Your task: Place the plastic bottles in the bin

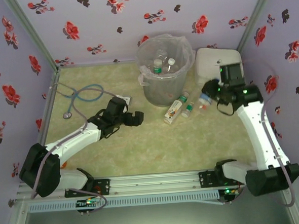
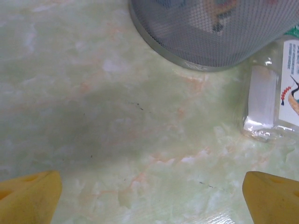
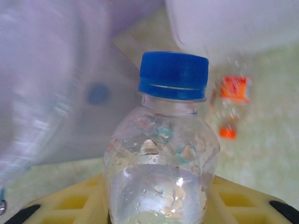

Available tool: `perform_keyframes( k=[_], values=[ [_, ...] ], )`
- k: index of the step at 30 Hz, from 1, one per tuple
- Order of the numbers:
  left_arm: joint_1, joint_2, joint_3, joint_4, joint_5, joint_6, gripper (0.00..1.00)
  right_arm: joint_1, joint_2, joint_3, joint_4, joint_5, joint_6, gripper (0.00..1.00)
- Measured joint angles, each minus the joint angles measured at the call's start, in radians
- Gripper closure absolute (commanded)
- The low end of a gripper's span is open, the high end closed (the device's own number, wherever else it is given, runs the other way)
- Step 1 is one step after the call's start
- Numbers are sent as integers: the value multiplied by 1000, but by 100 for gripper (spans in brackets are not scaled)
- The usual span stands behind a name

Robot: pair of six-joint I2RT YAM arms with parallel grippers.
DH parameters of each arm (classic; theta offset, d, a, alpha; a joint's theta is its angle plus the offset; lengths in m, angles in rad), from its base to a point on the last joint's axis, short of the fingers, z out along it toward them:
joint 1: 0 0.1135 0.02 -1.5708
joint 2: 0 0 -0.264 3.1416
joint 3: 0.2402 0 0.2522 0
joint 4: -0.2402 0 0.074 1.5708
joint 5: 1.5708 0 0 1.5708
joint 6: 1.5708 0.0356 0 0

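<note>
Left gripper [image 1: 136, 118]: jaws wide apart, nothing between them. It sits low over the table [image 1: 141, 150], to the front left of the bin [image 1: 165, 83]. In the left wrist view the yellow fingertips [image 2: 29, 196] stand at the two lower corners, with bare table between them and the bin's foot just ahead.

Right gripper [image 1: 208, 95]: closed on the blue-capped bottle [image 3: 163, 154], in the space between the bin and the white box [image 1: 216, 62]. In the right wrist view this bottle stands upright between the yellow fingers [image 3: 70, 201], which press on its sides. It is clear, with droplets inside. Its base is clear of the table.

Bin: upright at the back centre of the table, lined with a clear bag. At least two bottles in the bin [image 1: 158, 66], one green cap and one white.

On the table just front right of the bin, a red-and-white labelled bottle [image 1: 174, 110] lies on its side, and a green-capped bottle [image 1: 188, 108] is just beside it. An orange-capped bottle [image 3: 231, 107], blurred, lies beyond the held one.

Stethoscope [image 1: 80, 96]: back left, well apart from the bottles.
</note>
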Motion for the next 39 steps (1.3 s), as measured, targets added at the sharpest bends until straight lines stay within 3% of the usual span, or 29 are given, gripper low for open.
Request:
perform_keyframes(
  k=[7,14,16,22,26,32,37,39],
  values=[
    [34,-100,-39,-6,-28,-48,0,55,254,478,-13,-97,-151,81],
    [44,-161,-40,-58,-51,-64,0,171,657,966,-55,-115,-288,87],
    [45,-190,-47,-60,-60,-76,0,195,742,1035,-56,-120,-301,87],
    [45,-218,-56,-63,-72,-100,0,242,849,994,-59,-122,-301,85],
    [45,-218,-58,-61,-72,-108,0,254,858,877,-51,-115,-280,75],
    [49,-194,-60,-60,-72,-108,0,258,890,690,-1,-116,-232,69],
    [49,-180,-60,-59,-72,-108,0,290,903,638,66,-102,-232,56],
    [49,-180,-60,-60,-72,-108,0,293,903,638,82,-104,-238,45]
  ],
)
